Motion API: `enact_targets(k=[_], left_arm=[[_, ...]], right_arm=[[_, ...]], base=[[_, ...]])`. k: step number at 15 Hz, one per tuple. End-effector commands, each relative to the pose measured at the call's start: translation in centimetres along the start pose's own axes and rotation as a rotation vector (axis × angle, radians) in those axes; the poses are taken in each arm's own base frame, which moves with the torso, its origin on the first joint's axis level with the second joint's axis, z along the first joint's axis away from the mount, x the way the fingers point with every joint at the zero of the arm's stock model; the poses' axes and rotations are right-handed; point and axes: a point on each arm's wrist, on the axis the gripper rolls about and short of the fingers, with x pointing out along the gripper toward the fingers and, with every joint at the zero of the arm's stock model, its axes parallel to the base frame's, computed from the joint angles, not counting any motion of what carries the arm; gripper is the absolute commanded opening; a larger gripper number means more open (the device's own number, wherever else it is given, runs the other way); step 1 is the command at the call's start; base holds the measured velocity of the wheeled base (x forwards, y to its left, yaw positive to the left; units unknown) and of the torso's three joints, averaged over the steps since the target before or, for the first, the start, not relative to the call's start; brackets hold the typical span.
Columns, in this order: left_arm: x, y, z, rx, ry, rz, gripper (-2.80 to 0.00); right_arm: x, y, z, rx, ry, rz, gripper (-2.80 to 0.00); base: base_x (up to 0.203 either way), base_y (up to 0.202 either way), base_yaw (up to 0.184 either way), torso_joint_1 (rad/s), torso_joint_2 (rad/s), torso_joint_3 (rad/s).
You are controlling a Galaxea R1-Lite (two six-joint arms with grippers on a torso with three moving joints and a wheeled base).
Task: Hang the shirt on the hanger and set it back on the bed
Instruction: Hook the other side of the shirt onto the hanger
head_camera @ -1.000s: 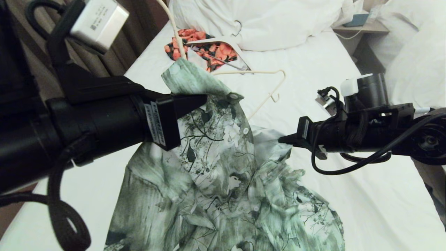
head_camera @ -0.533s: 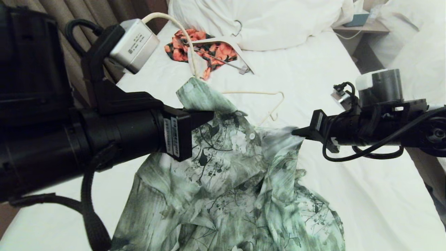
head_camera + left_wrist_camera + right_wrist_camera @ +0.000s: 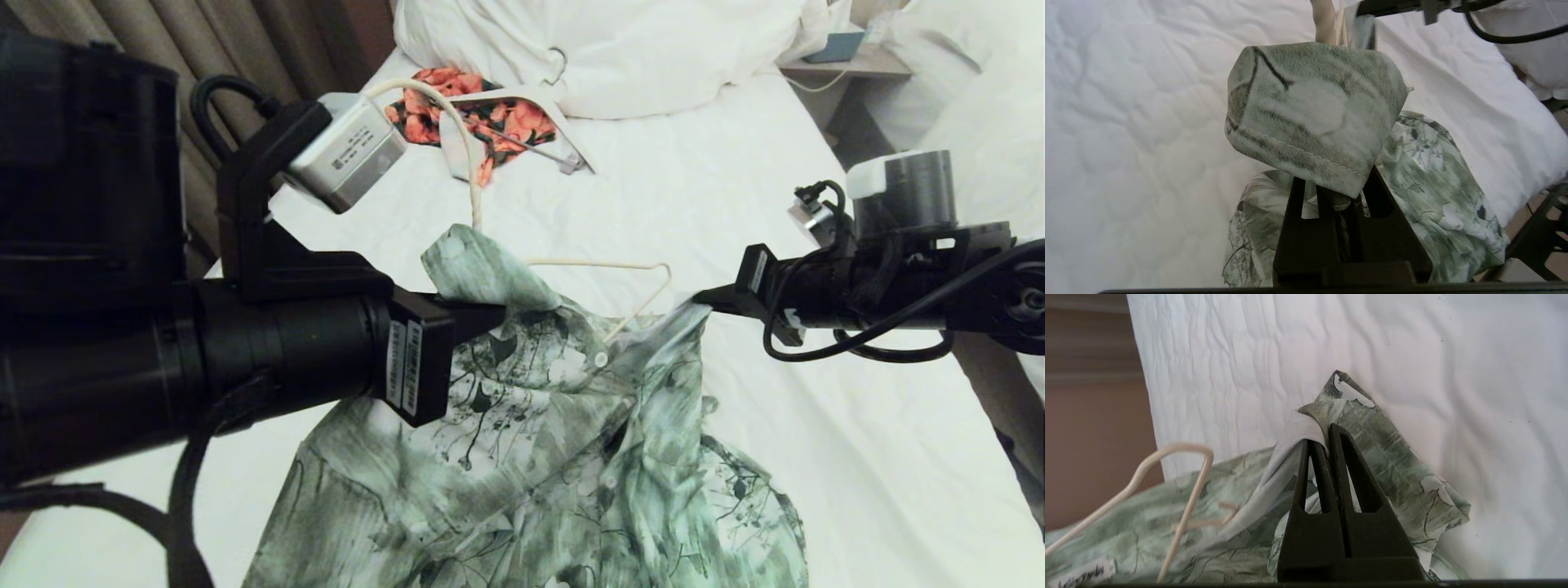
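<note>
Long white-sheeted bed (image 3: 735, 204), beige curtains (image 3: 269, 41) far left; left gripper (image 3: 490, 314) and right gripper (image 3: 704, 299) both pinch the green-and-white floral shirt (image 3: 531, 457); cream wire hanger (image 3: 604, 265) between.

Shirt (image 3: 522, 457): thin woven cloth, matt, soft-draping, stitched hem visible in left wrist view; small glossy plastic buttons. Hanger (image 3: 608, 265): cream coated wire, smooth, slight sheen. Bed (image 3: 816, 441) sheet: white cloth, matt, faintly quilted/wrinkled. Left gripper (image 3: 490, 314) & right gripper (image 3: 706, 298): black plastic, matt, smooth-ish. Orange floral garment (image 3: 498, 114): cloth, matt. Thicker white hanger (image 3: 522, 98): smooth plastic, metal hook, shiny. Curtain (image 3: 245, 41): heavy cloth, matt.
</note>
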Motion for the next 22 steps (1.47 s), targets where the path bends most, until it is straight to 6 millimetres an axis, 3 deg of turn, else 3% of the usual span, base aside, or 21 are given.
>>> enact_targets(k=[1,8,22], left_arm=[[-0.4,-0.4,0.3,-0.024,-0.018,-0.021,-2.80],[-1.6,-0.9,1.6,-0.123,-0.072,-0.056,-2.80],[1.9,-1.6,-0.6,-0.091,0.047,-0.045,-2.80]], right_arm=[[0.3,-0.1,-0.1,0.005,0.007,-0.001,-2.80],[1.1,-0.2,-0.2,0.006,0.020,-0.002,-2.80],[-0.5,0.7,0.5,-0.004,-0.017,0.021,-2.80]], base=[[0.000,0.000,0.000,0.000,0.00,0.000],[0.000,0.000,0.000,0.000,0.00,0.000],[0.000,0.000,0.000,0.000,0.00,0.000]])
